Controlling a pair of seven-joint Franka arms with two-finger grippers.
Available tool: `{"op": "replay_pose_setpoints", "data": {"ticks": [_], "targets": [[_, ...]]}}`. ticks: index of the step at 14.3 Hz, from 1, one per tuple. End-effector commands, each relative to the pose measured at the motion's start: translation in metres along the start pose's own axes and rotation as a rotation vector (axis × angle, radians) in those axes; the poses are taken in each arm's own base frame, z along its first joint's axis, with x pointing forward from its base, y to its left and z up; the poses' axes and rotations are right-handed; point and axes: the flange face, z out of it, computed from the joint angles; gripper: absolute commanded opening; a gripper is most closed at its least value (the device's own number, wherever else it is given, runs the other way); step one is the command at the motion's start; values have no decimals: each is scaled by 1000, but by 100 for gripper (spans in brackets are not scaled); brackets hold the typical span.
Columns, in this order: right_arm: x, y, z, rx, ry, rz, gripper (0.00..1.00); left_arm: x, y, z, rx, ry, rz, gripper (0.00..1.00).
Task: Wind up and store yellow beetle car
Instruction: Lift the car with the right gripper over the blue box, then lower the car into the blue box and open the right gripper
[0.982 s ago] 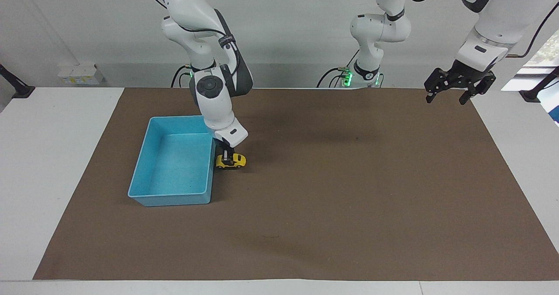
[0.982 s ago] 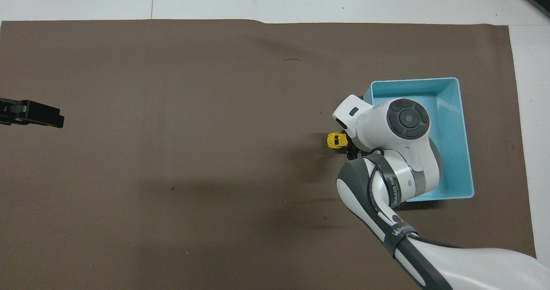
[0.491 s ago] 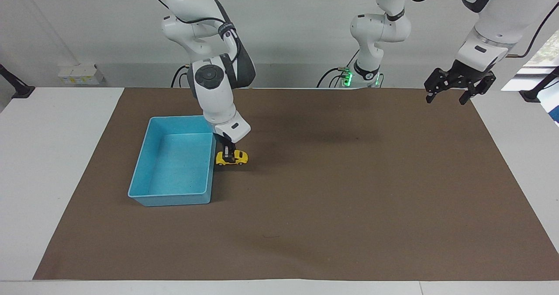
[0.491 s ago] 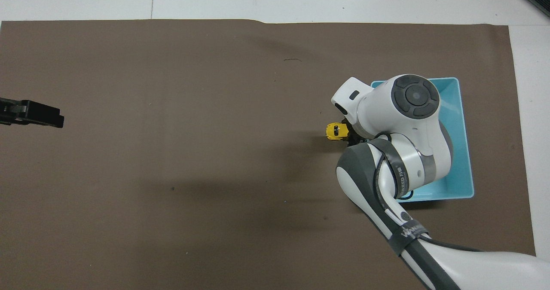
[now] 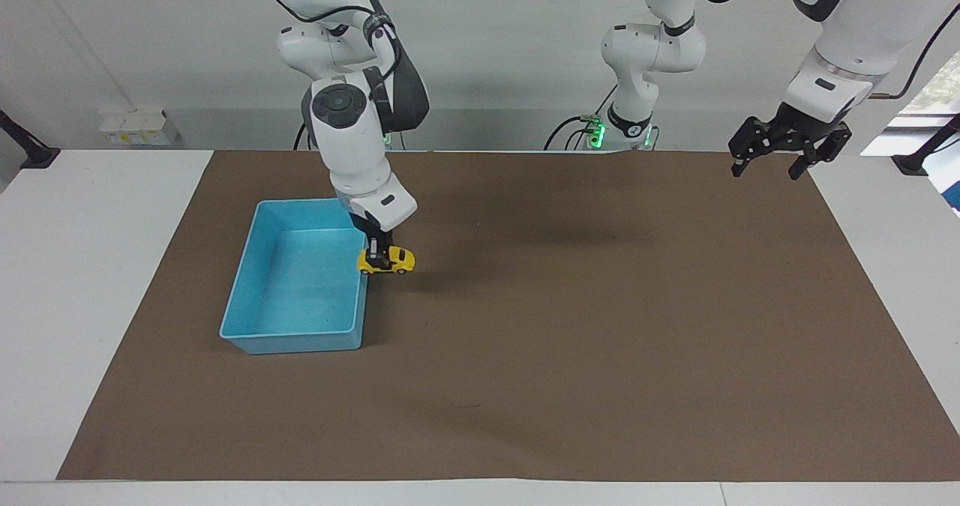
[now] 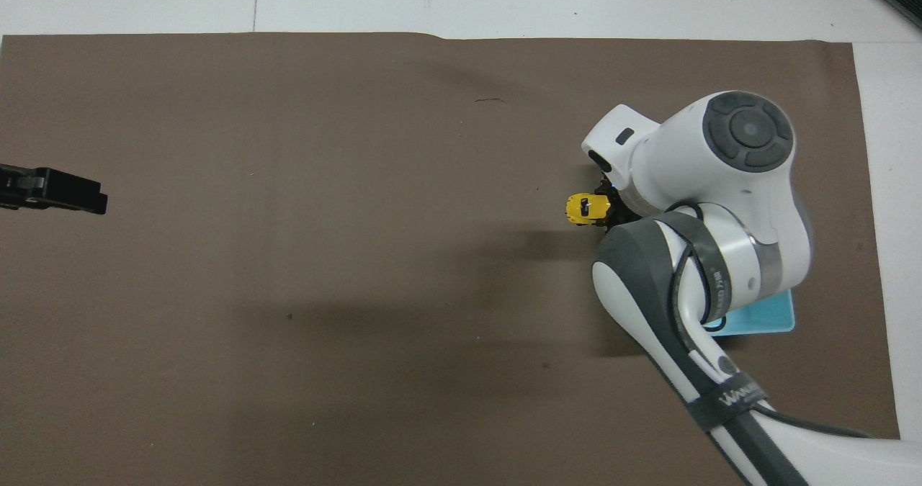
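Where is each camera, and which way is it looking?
Facing view: high across the table, looking at both robots; both arms show, right end effector holding the yellow beetle car above the mat just beside the blue bin.
Overhead view: above the robots, looking down; right arm and left end effector show.
Shared: car, bin, brown mat.

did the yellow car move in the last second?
Yes. The yellow beetle car, held in the right tool, has risen off the brown mat and shifted toward the blue bin, now just short of its rim.
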Motion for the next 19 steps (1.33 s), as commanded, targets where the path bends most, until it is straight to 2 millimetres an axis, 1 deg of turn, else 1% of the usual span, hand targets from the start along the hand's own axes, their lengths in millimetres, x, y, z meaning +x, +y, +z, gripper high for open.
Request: {"op": "replay_pose_setpoints", "data": {"ticks": [1,2,3,4,6,9,11,13,16,19], "targets": [[-38,1,-13,33,5,-34,20,-1,-3,-2,23,-13,-13,100],[-52,1,-13,42,1,-48,20,-1,-3,-3,23,-10,-12,100],[-61,1,-10,48,1,-68,20,-1,-3,-2,23,-11,-12,100],[-68,-5,-7,60,-2,-78,20,-1,-3,-2,23,-13,-13,100],[-94,-19,4,75,-17,-54,20,-1,-3,-2,22,-11,-13,100],[-120,-26,11,63,-34,-57,20,-1,-3,-2,22,-13,-13,100],[-144,-40,30,51,-43,-36,20,-1,-3,-2,23,-11,-13,100],[-147,-45,46,50,-44,-66,20,-1,-3,-2,23,-11,-13,100],[-152,-53,68,36,-44,-61,20,-1,-3,-2,22,-13,-13,100],[-152,-57,90,20,-41,-67,20,-1,-3,-2,23,-13,-13,100]]}}
